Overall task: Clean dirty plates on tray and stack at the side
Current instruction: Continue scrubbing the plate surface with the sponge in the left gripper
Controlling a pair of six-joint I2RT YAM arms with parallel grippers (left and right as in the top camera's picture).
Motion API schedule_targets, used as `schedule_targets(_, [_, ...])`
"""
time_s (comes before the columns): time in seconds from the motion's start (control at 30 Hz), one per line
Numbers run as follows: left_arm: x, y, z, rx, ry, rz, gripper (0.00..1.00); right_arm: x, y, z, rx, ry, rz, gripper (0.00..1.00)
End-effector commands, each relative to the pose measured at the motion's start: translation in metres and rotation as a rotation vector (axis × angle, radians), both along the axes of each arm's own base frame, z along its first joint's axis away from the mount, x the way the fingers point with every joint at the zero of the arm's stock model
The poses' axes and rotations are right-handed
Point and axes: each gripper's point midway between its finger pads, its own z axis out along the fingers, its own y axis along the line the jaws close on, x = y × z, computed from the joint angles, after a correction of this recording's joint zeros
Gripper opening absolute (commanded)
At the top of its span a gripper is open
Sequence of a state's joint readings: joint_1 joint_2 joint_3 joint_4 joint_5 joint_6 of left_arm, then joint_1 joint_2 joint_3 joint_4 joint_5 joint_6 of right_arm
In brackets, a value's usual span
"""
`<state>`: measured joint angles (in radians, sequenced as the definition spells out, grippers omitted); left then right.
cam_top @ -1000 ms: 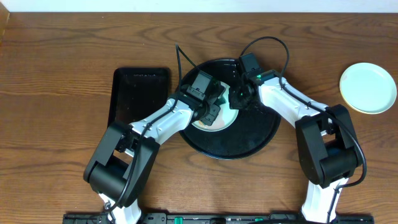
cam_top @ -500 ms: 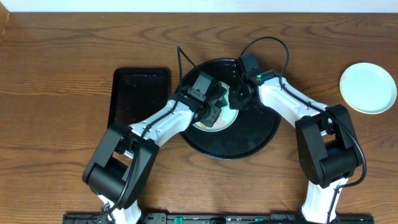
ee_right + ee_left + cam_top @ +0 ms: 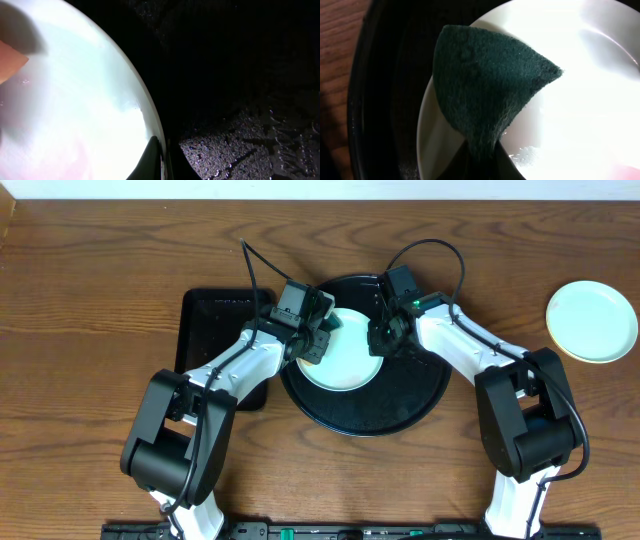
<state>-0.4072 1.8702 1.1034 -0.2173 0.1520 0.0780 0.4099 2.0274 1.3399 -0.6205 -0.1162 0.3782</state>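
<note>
- Change since a second ago: the left gripper (image 3: 315, 330) has left the middle of the pale mint-white round shallow plate (image 3: 345, 365). It now sits over that plate's upper-left rim, at the upper-left edge of the large round glossy black tray (image 3: 400, 405). Most of the plate's face, covered before by the arm, now shows white.
- The right gripper (image 3: 383, 340) has stayed at the plate's upper-right rim, inside the tray.
- The plate lies flat in the tray's upper-left part, its left rim close to the tray's low wall. The tray's lower and right floor shows bare black.
- Just left of the tray lies a smaller rectangular black tray (image 3: 215, 330), and the left arm crosses its near corner.
- Well to the right of the tray, a second plate (image 3: 592, 321), also round and pale mint-white, sits on the brown wooden table (image 3: 100, 280), with bare wood between the two.
- The left jaws are nearly closed, pinching a dark green scouring sponge (image 3: 485, 85) whose folded corner hangs over the plate's rim.
- The right jaws are closed tight, fingertips (image 3: 155, 160) on the plate's rim.
</note>
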Motion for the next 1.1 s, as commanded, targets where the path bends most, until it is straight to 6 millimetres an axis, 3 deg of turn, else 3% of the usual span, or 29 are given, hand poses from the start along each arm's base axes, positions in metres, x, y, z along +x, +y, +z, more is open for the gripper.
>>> schedule_targets(0.0, [-0.01, -0.004, -0.008, -0.014, 0.041, -0.015, 0.07, -0.019, 0.001, -0.025, -0.045, 0.069, 0.034, 0.01])
schedule_targets(0.47, [-0.057, -0.055, -0.013, -0.002, 0.101, -0.2, 0.07, -0.019, 0.001, -0.025, -0.045, 0.069, 0.034, 0.01])
schedule_targets(0.57, [-0.051, -0.046, -0.014, 0.048, 0.076, -0.172, 0.08, -0.019, 0.001, -0.025, -0.045, 0.069, 0.034, 0.01])
schedule_targets(0.77, [-0.025, -0.008, -0.014, 0.173, 0.006, -0.057, 0.08, -0.019, 0.001, -0.025, -0.045, 0.069, 0.034, 0.01])
schedule_targets(0.97, [-0.008, 0.023, -0.013, 0.175, 0.001, 0.029, 0.08, -0.019, 0.001, -0.025, -0.045, 0.069, 0.034, 0.01])
schedule_targets(1.07, [-0.006, 0.028, -0.013, 0.167, 0.005, 0.044, 0.07, -0.019, 0.001, -0.025, -0.045, 0.069, 0.034, 0.01])
